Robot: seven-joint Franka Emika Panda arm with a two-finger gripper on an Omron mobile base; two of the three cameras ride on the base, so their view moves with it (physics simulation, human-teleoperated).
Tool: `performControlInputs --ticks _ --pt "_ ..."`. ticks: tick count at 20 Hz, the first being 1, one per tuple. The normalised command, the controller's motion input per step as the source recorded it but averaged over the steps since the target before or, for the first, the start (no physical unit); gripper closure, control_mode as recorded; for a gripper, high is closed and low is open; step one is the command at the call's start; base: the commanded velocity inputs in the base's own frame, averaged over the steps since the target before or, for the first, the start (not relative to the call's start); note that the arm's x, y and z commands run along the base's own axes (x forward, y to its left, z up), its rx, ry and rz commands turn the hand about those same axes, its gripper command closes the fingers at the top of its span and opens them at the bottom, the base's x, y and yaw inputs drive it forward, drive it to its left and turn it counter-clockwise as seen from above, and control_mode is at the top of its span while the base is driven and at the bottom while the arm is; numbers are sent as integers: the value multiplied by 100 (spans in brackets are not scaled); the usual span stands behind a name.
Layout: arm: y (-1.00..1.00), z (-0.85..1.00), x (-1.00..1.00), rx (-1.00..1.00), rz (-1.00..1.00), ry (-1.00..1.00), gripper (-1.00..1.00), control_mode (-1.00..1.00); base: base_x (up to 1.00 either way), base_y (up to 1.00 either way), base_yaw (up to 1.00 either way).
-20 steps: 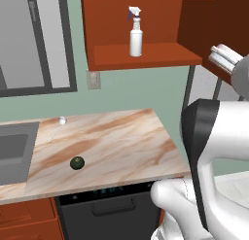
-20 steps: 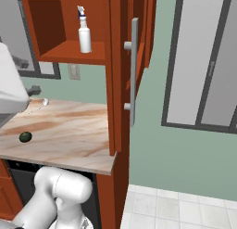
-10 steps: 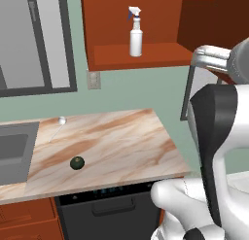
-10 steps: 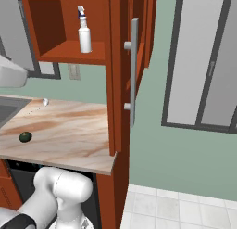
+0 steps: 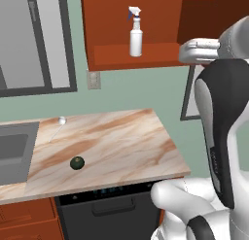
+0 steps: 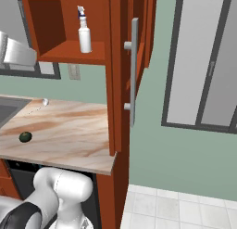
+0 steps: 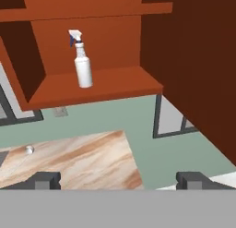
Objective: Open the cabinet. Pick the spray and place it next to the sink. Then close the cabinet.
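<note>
Inside the open cabinet (image 5: pixel 146 59), the spray (image 5: pixel 135 32) upright, pincer (image 7: pixel 119 181) apart.

Access to the open cabinet (image 7: pixel 110 47) shelf.
The door (image 6: pixel 134 66) stands swung out at the right, edge-on in the right base view, walling that side of the opening. The spray (image 7: pixel 82 65) stands alone and upright on the shelf, with bare shelf floor on both sides and open front. The end effector (image 7: pixel 118 178), fingers wide apart, faces it across open air. On the desk (image 5: pixel 121 142) below, a small green ball (image 5: pixel 77 162) and a small white thing lie near the sink (image 5: pixel 14 151).
</note>
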Motion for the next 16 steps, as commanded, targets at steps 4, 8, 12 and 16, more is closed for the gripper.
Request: performControlInputs --ticks 4,8,12,16 --pt "6 -12 43 0 19 -3 -100 -100 0 0 0" --pt "4 -4 47 0 15 -5 -100 -100 0 0 0" --pt "5 0 46 0 12 -2 -100 -100 0 0 0" --pt "7 -7 34 0 8 -5 -100 -100 0 0 0"
